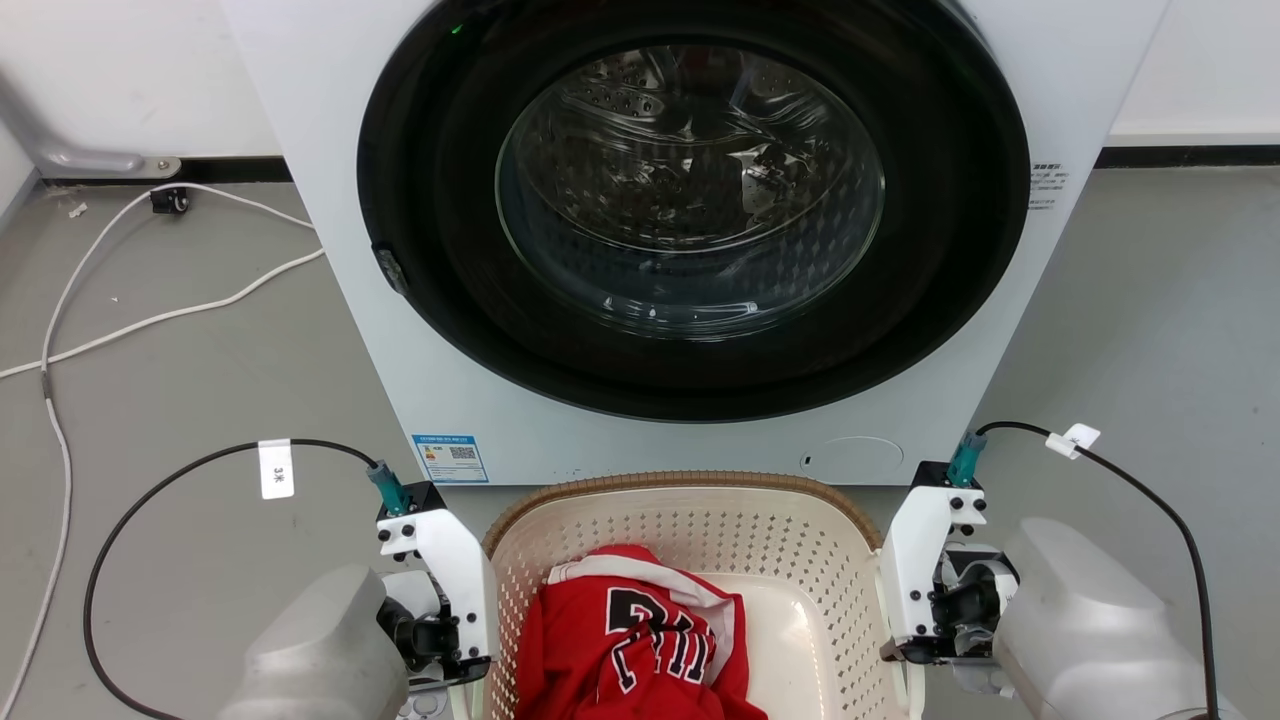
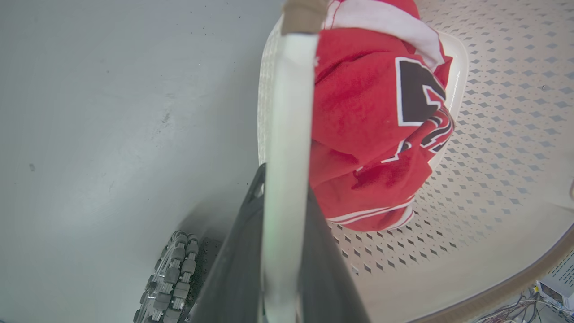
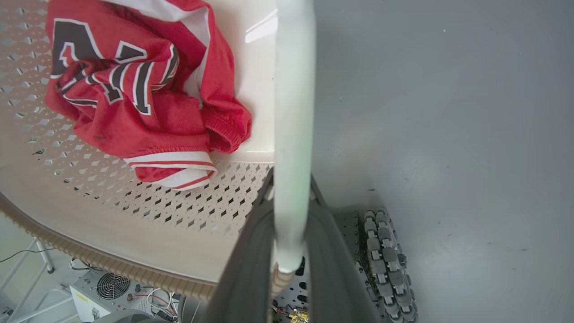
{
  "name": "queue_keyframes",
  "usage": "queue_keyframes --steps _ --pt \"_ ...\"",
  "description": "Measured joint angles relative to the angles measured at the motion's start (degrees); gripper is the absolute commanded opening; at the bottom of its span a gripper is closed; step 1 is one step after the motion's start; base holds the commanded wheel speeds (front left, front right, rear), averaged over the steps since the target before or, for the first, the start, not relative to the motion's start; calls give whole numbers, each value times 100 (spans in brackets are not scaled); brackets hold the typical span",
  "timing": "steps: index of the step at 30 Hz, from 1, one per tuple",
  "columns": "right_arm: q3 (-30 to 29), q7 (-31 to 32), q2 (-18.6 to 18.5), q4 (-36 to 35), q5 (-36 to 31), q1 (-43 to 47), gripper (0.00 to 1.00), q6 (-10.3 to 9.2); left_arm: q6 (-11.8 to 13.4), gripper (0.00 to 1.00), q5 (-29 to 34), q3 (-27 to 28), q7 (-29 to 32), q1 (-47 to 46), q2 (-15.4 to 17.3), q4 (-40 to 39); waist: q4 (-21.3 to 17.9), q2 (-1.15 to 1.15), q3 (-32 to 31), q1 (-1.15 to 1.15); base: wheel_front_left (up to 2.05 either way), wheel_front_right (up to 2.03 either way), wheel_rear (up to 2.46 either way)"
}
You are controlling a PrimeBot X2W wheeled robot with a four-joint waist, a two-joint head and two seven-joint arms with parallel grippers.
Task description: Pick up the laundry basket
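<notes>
The laundry basket (image 1: 680, 487), cream perforated plastic with a brown woven-look rim, sits low in the head view, right in front of the washing machine. A crumpled red jersey (image 1: 630, 640) lies inside it. My left gripper (image 2: 285, 184) is shut on the basket's white left handle (image 2: 291, 98), one dark finger on each side of the strap. My right gripper (image 3: 291, 184) is shut the same way on the white right handle (image 3: 293, 89). Both handles stand upright between the fingers. Whether the basket's bottom touches the floor is hidden.
The white washing machine (image 1: 330, 250) with its round dark door (image 1: 690, 200) stands just beyond the basket. White cables (image 1: 150, 320) trail over the grey floor at the left. My base's wheels (image 2: 172, 278) (image 3: 385, 255) sit close under each gripper.
</notes>
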Motion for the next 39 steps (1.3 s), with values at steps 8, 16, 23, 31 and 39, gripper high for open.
queue_keyframes --steps 8,16,23,31,39 --pt "-19 12 0 0 -35 0 0 0 0 0 -51 -16 0 0 3 -2 16 0 13 0 0 0 0" --pt "-25 20 2 -1 -41 1 0 0 0 0 -97 -26 0 0 16 -2 13 0 18 0 0 0 0" --pt "-24 20 2 -1 -40 0 0 0 0 0 -127 -54 0 -2 21 -7 5 0 36 0 0 0 0" --pt "-11 26 1 -1 -3 -2 0 0 0 0 -143 -82 -25 -25 19 -8 -11 0 56 0 0 0 0" --pt "-7 31 0 0 7 -1 0 0 1 0 -170 -110 -57 -27 19 -9 -27 0 48 0 0 0 0"
